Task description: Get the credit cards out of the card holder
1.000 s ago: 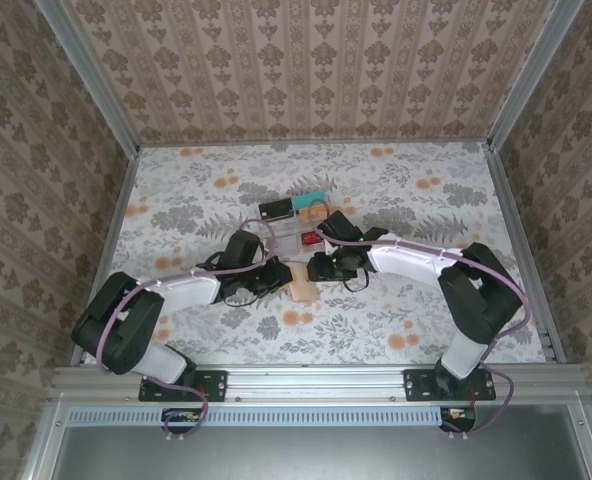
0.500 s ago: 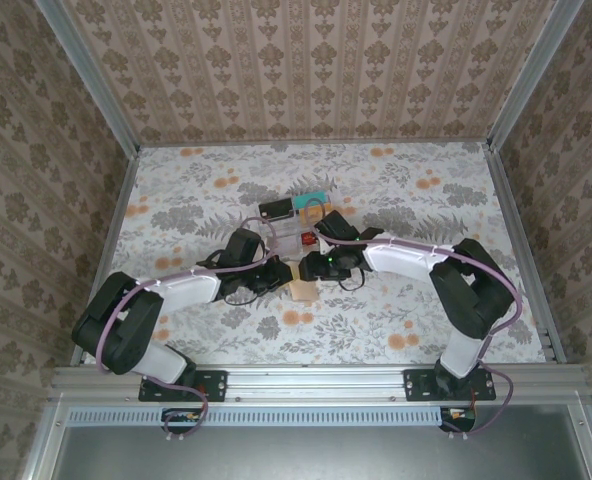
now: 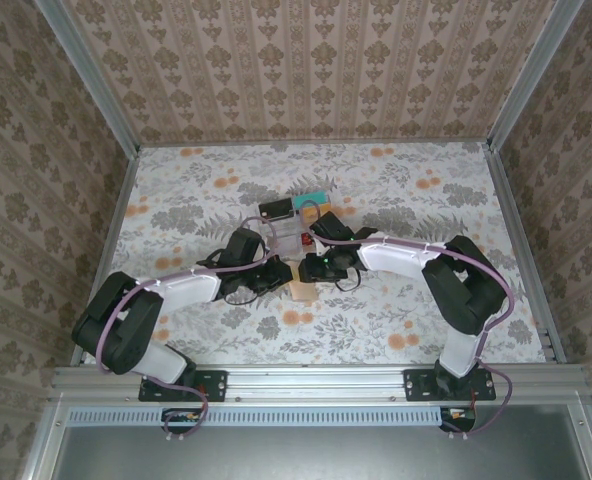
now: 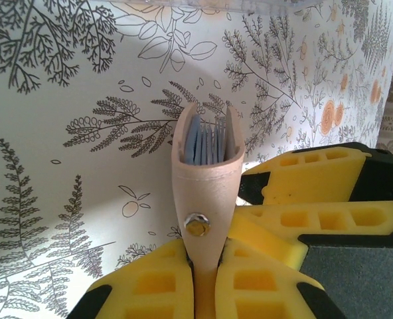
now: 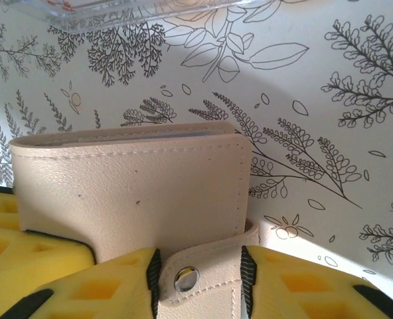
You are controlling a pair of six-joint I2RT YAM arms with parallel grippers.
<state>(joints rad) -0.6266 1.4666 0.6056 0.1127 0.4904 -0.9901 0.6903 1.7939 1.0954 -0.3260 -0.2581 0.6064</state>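
Card holder (image 3: 301, 285) held mid-table between both arms.
Left gripper (image 4: 205, 259) clamps it standing on edge; right gripper (image 5: 200, 269) straddles its snap strap (image 5: 198, 279), fingers narrow, grip unclear; clear tray (image 3: 294, 228) close on its far side.

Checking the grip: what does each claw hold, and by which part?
Left claw pinches the card holder at its snap end; right claw flanks its snap tab, grip unclear.

1. Clear plastic tray (image 3: 288, 232), mid-table; its edge visible along the top of both wrist views.
2. Tabletop (image 3: 426, 200), printed with grey ferns and orange blossoms.
3. Damask-patterned walls (image 3: 316, 70) on three sides, framed by aluminium rails (image 3: 316, 378).
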